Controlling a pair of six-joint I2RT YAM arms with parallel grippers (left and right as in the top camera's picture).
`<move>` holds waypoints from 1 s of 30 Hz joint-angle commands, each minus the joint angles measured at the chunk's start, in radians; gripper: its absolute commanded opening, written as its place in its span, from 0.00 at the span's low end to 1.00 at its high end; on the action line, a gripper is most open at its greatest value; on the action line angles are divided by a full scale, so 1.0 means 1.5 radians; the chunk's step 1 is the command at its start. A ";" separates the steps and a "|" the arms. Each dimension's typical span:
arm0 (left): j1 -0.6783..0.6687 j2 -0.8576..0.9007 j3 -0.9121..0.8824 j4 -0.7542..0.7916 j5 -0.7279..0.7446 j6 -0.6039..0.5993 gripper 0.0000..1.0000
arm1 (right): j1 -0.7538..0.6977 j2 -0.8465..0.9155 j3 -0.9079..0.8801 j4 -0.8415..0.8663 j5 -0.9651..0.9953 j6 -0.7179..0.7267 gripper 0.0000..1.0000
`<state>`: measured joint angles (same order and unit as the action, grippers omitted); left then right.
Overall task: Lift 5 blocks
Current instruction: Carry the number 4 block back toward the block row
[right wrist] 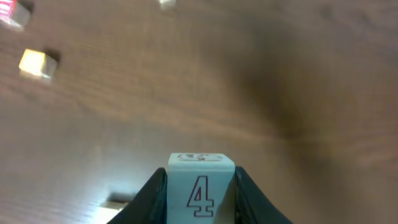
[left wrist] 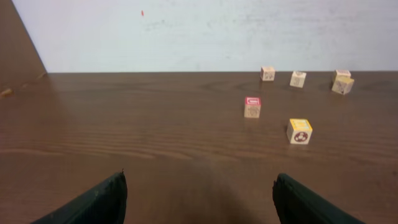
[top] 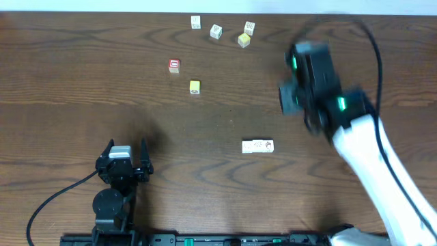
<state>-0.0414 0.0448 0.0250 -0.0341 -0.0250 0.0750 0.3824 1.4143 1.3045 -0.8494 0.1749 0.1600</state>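
TABLE-TOP, MID-LIFT: My right gripper (right wrist: 200, 198) pinches a cream block marked 4 (right wrist: 200, 180) between its two fingers, the jaws drawn in to just the cube's width, one pad on each side face. From overhead my right arm (top: 369, 147) shows as a blur over the right half of the dark wooden table (top: 82, 75) and hides the cube. From the wrist view I judge the cube to be clear of the wood. My left gripper (top: 126, 146) sits near the front edge, jaws spread wide and holding nothing.

Along the far edge stand a cream block (top: 196, 22), a second cream block (top: 216, 31) and a third cream block (top: 249, 27), the last just beside a yellow-topped block (top: 244, 40). Nearer the middle sits a lone yellow block (top: 194, 86), close to the red-faced cube (top: 174, 65), which I take to be outside the count. A trio of white blocks (top: 257, 145) lies end to end in mid-table, well apart from the rest.

My reading: one lift of the five is in hand. Nothing in view tells me how many others already count. If this is the first, four more remain, and there are plenty of cubes on the wood to choose from.
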 commanded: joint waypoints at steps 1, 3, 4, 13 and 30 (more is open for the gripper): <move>-0.003 -0.001 -0.014 -0.024 -0.008 -0.005 0.76 | 0.020 -0.112 -0.184 0.038 -0.005 0.078 0.01; -0.003 -0.001 -0.014 -0.024 -0.008 -0.005 0.75 | 0.031 -0.163 -0.277 0.071 0.001 0.102 0.01; -0.003 -0.001 -0.014 -0.024 -0.008 -0.005 0.75 | 0.034 -0.181 -0.311 0.086 0.002 0.117 0.02; -0.003 -0.001 -0.014 -0.024 -0.008 -0.005 0.75 | 0.034 -0.170 -0.418 0.172 -0.025 0.157 0.04; -0.003 -0.001 -0.014 -0.024 -0.008 -0.005 0.75 | 0.034 -0.014 -0.420 0.300 -0.064 0.131 0.07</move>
<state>-0.0414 0.0448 0.0250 -0.0353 -0.0254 0.0750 0.4271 1.3930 0.6777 -0.4088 0.0975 0.3794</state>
